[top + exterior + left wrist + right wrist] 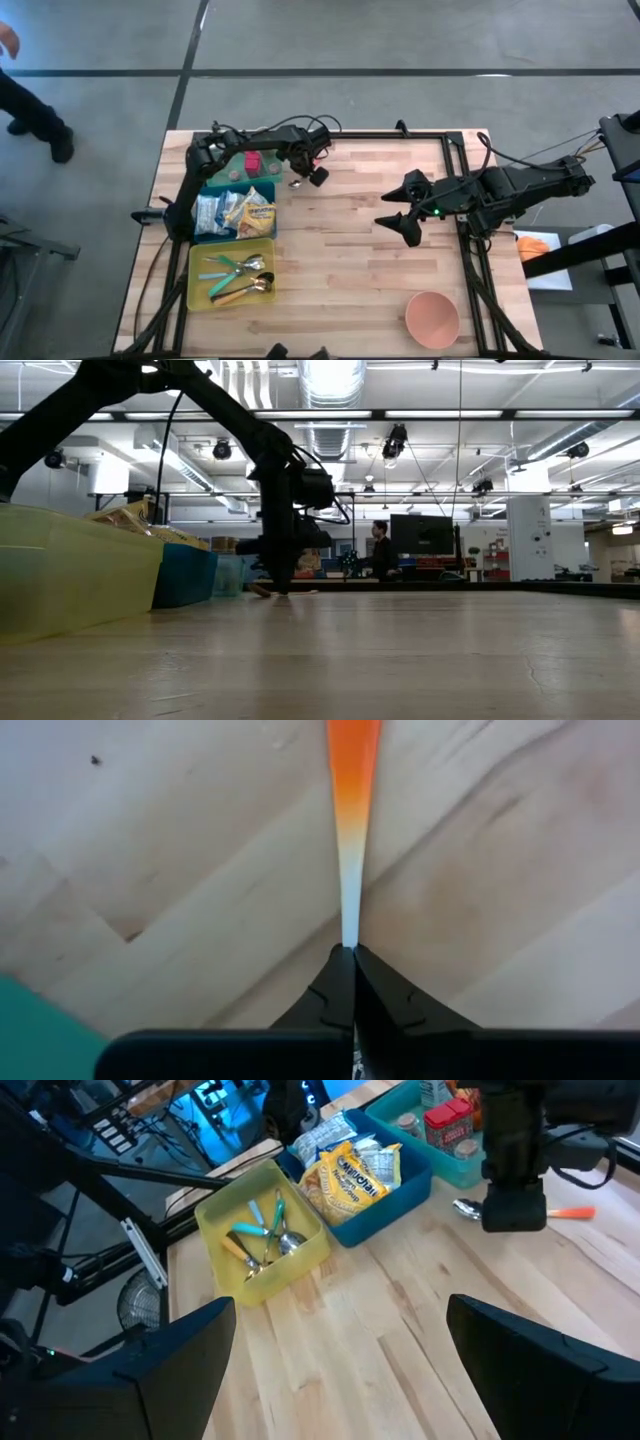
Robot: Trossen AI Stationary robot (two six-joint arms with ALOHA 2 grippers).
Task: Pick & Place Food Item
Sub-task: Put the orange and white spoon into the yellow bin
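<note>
L gripper clamps orange-white utensil; no legible labels.

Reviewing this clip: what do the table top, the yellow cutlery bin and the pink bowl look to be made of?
Table top: pale wood in glued strips, matt finish; plank seams and grain show. Yellow cutlery bin: probably plastic, slightly translucent, with smooth moulded walls. Round pink bowl: smooth and evenly coloured, likely plastic or glazed ceramic; I cannot tell which from above.

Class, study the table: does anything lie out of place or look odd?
Yes. A spoon with an orange handle lies loose on the table beside the teal bin, while other cutlery sits in the yellow bin. The left gripper is shut on its handle.
</note>
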